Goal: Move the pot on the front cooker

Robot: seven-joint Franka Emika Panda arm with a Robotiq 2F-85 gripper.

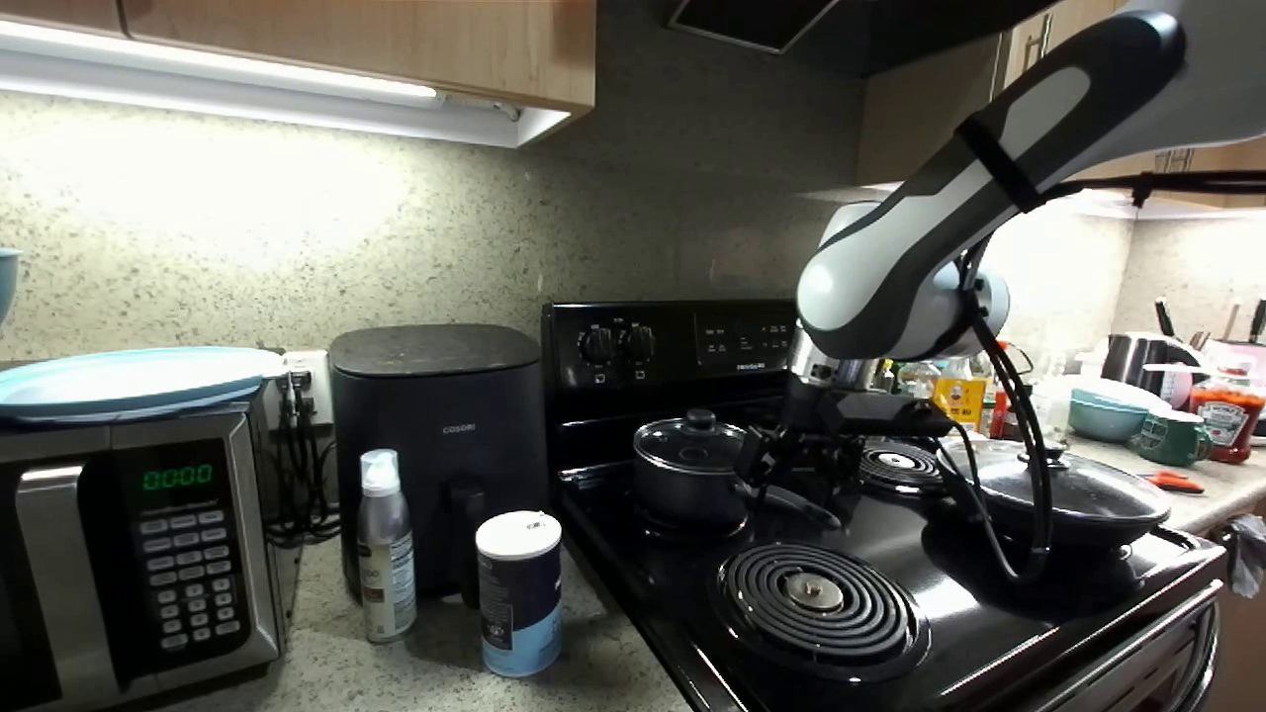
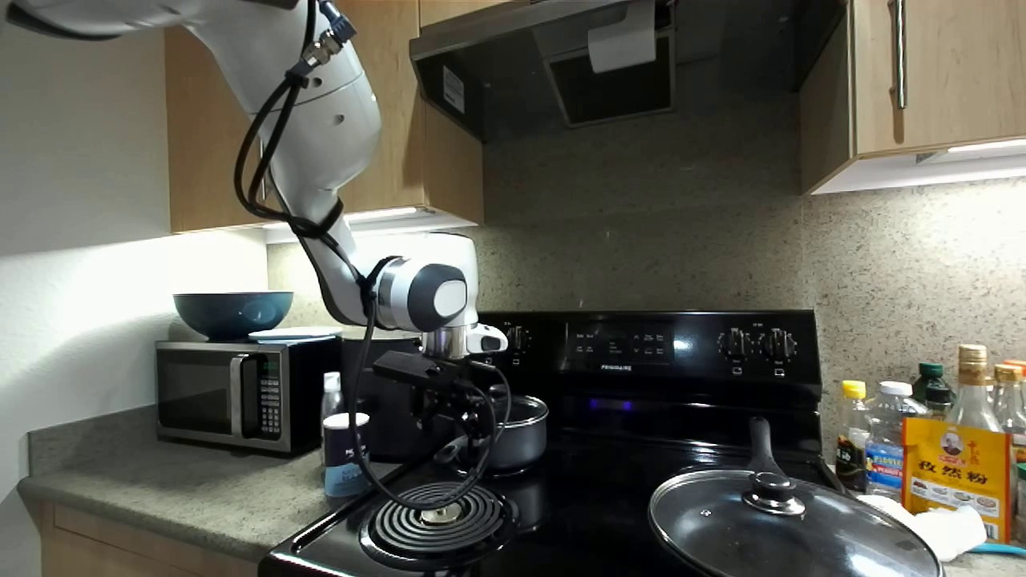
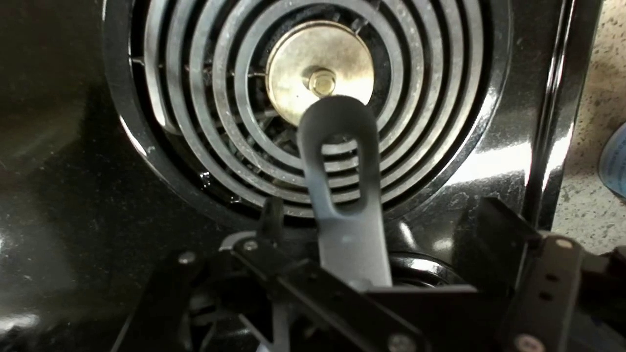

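The pot (image 1: 682, 487), a small black saucepan with a glass-topped lid and knob, sits on the rear coil beside the air fryer; it also shows in an exterior view (image 2: 523, 443), partly hidden by the arm's cable. Its long handle (image 3: 353, 244) points toward the front cooker (image 1: 752, 593), a bare black spiral coil, also seen in an exterior view (image 2: 401, 521) and in the wrist view (image 3: 225, 88). My gripper (image 3: 385, 215) is open, with the handle between its fingers and gaps on both sides, wider on the right. In an exterior view the gripper (image 1: 796, 465) is beside the pot, at its handle.
A wider lidded pan (image 1: 1068, 499) stands on the stove's other side, near another coil (image 1: 895, 461). An air fryer (image 1: 440, 445), a canister (image 1: 521, 603) and a spray bottle (image 1: 386, 554) stand beside the stove. The control panel (image 2: 617, 344) rises behind.
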